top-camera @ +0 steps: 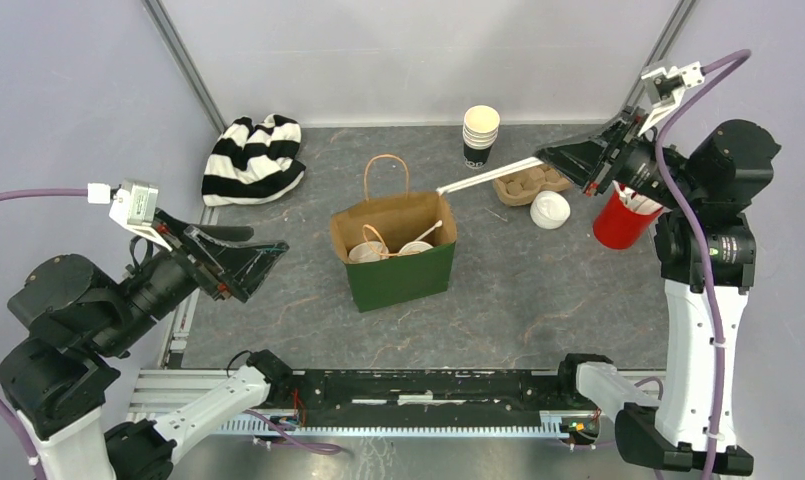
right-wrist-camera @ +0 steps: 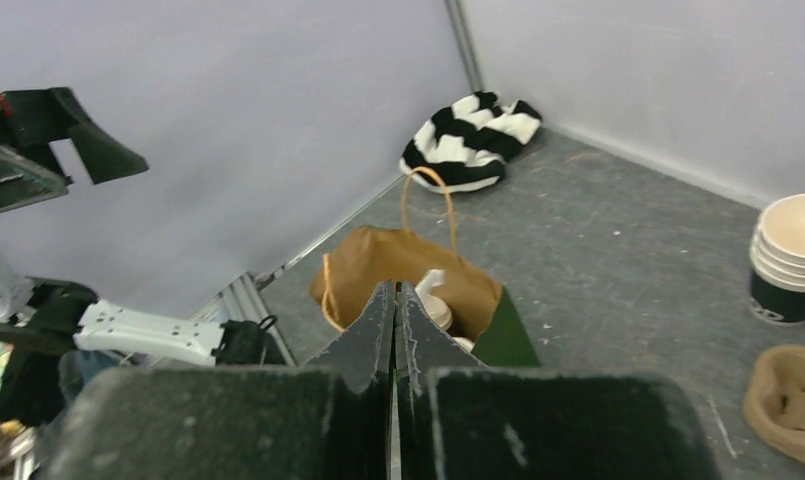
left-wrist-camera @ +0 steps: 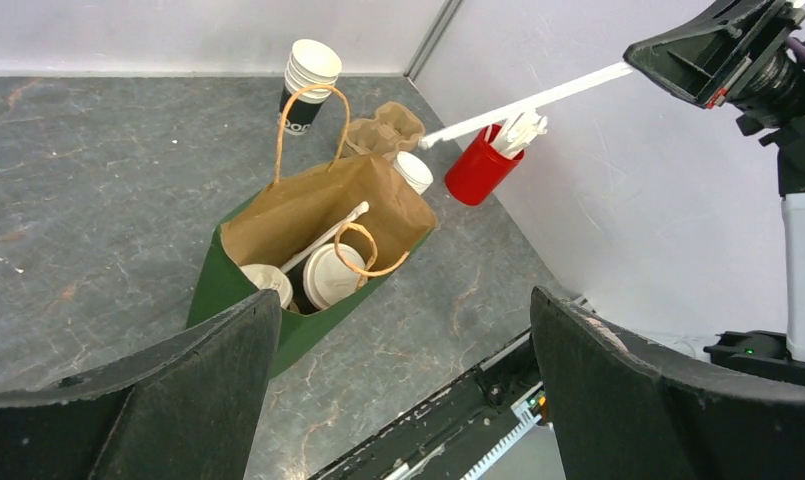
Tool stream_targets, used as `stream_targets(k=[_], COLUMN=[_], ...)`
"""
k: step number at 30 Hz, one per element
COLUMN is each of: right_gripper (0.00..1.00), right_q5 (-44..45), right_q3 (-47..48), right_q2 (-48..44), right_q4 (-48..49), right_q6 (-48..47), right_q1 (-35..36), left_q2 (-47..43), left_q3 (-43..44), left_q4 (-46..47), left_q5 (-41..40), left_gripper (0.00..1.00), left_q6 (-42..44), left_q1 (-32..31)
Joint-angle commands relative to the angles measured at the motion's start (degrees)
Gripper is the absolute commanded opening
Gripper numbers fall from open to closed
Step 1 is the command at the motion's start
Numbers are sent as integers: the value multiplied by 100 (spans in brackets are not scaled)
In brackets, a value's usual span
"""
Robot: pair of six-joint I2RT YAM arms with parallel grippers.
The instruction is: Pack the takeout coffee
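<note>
Two takeout coffee cups with white lids (top-camera: 364, 251) (top-camera: 415, 248) stand inside the green paper bag (top-camera: 398, 278) at the table's middle; the left wrist view shows the same lids (left-wrist-camera: 328, 275) (left-wrist-camera: 266, 281) in the bag (left-wrist-camera: 218, 285). A white stirrer (top-camera: 428, 233) leans in the bag beside them. My right gripper (top-camera: 543, 154) (right-wrist-camera: 394, 290) hangs above the table right of the bag, shut on another long white stirrer (top-camera: 488, 176) (left-wrist-camera: 528, 103) that points toward the bag's mouth. My left gripper (top-camera: 266, 260) (left-wrist-camera: 403, 300) is open and empty, left of the bag.
A stack of empty paper cups (top-camera: 480, 135) stands at the back. A cardboard cup carrier (top-camera: 531, 182), a stack of white lids (top-camera: 550, 210) and a red cup of stirrers (top-camera: 623, 220) sit at the right. A striped cloth (top-camera: 253, 158) lies back left.
</note>
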Motion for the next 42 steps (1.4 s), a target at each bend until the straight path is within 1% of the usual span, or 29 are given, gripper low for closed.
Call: stream_targets(k=[1, 3, 9, 14, 18, 21, 22, 24, 25, 26, 28, 29, 31, 33, 34, 36, 37, 38, 40, 42], right_gripper=[0, 0, 0, 0, 0, 0, 4, 13, 22, 35, 52, 60, 73, 81, 83, 84, 94, 98, 98, 98], right_q5=[-268, -130, 1027, 1830, 2655, 3328, 3561, 3921, 4080, 4247, 4504, 4679, 4898, 5021, 5086, 5377, 5657, 5914, 6398, 6689], right_q3=[64, 208, 817, 590, 887, 1186, 1268, 1463, 1610, 1846, 2355, 2570, 2675, 2470, 2313, 2163, 2109, 2049, 1836, 1445], right_q2=[95, 282, 910, 1229, 1742, 2186, 2354, 2669, 2795, 2934, 3045, 3007, 2755, 2336, 2144, 1747, 1513, 1250, 681, 90], right_q4=[-66, -389, -1654, -1552, -2005, -2446, -2552, -2805, -2960, -3084, -3231, -3243, -3061, -2816, -2718, -2659, -2640, -2579, -2355, -2002], right_q6=[130, 10, -865, -991, -1316, -1534, -1541, -1450, -1335, -1232, -1088, -987, -865, -742, -677, -605, -615, -653, -734, -835], right_q1=[247, 427, 1753, 2903, 3993, 4616, 4788, 4977, 5017, 5045, 5075, 5071, 5044, 4928, 4848, 4713, 4685, 4687, 4686, 4691], left_q2=[-4, -23, -49, -107, -109, -106, -110, -96, -85, -72, -16, 25, 90, 136, 154, 181, 195, 197, 180, 167], left_q3=[-100, -152, -274, -291, -259, -261, -270, -266, -265, -252, -190, -150, -62, 10, 35, 111, 149, 192, 315, 427], left_q4=[132, 185, 315, 311, 270, 247, 245, 234, 230, 230, 228, 232, 211, 216, 214, 210, 218, 237, 336, 466], left_q5=[120, 134, 188, 113, 43, 4, -4, -26, -34, -37, -31, -22, -23, -22, -23, -26, -45, -75, -114, -272], left_gripper=[100, 100, 100, 100, 100, 100, 100, 100, 100, 100, 100, 100, 100, 100, 100, 100, 100, 100, 100, 100], left_q6=[-338, -371, -469, -509, -527, -512, -506, -478, -463, -446, -412, -386, -338, -299, -284, -256, -236, -223, -220, -211], left_q1=[-11, -11, -11, -11, -11, -11, -11, -11, -11, -11, -11, -18, -14, -19, -15, -19, -20, -20, -20, -20])
